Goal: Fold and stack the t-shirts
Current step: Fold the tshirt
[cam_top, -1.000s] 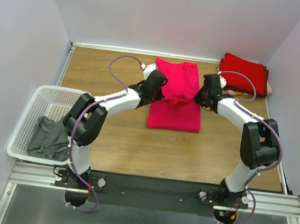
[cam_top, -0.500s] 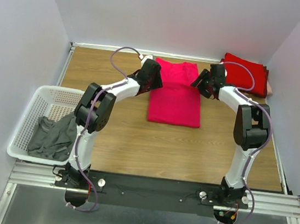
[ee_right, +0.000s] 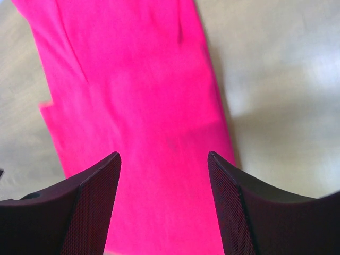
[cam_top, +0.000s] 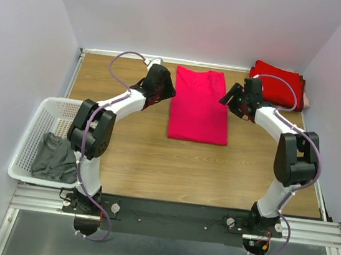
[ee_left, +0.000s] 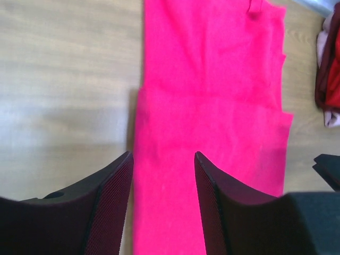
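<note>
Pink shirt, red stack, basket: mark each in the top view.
Pink shirt (cam_top: 200, 109), top view, middle of the cloth.
Red stack (cam_top: 280, 84), top view, centre of the top shirt.
Basket (cam_top: 58, 119), top view, bare lattice floor.

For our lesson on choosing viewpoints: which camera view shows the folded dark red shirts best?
Top external: the dark red shirts show almost whole, stacked at the far right. The left wrist view catches only a blurred sliver at its right edge; the right wrist view shows none.

No writing, brand, number or sign can be read in any view. The pink t-shirt (cam_top: 201, 106), at 12 o'clock on the bench (cam_top: 141, 161), shows only plain cloth.
</note>
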You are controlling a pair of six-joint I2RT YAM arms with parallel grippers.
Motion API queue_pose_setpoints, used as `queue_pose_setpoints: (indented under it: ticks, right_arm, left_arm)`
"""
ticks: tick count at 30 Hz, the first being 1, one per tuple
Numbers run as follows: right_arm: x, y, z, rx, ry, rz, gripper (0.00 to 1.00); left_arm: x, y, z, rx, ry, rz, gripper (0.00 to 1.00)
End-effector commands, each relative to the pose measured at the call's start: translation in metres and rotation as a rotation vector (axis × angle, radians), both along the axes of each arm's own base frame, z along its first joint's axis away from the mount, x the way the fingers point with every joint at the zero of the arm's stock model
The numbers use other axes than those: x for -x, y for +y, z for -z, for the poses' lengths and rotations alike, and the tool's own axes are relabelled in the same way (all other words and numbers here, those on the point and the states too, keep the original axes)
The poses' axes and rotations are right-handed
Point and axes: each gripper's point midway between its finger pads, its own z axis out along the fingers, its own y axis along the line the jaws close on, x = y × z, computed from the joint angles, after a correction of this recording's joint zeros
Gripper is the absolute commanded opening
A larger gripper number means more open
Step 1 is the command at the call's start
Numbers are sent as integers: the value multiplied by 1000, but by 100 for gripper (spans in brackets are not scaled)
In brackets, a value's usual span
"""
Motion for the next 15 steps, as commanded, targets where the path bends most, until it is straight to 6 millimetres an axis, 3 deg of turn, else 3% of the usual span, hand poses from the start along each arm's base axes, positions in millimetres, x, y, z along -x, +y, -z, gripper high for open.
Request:
queue_pose_setpoints:
  ticks: [1, 8, 15]
  right_arm:
    - [32, -2, -4, 21, 4, 1, 73]
    - [59, -7, -4, 24, 9, -4, 73]
    - [89, -15, -1, 31, 15, -2, 73]
  left_arm:
    - [26, 2, -1, 39, 34, -10, 56]
    - [58, 4, 16, 24, 67, 3, 56]
    - [89, 0, 12, 23, 62, 35, 63]
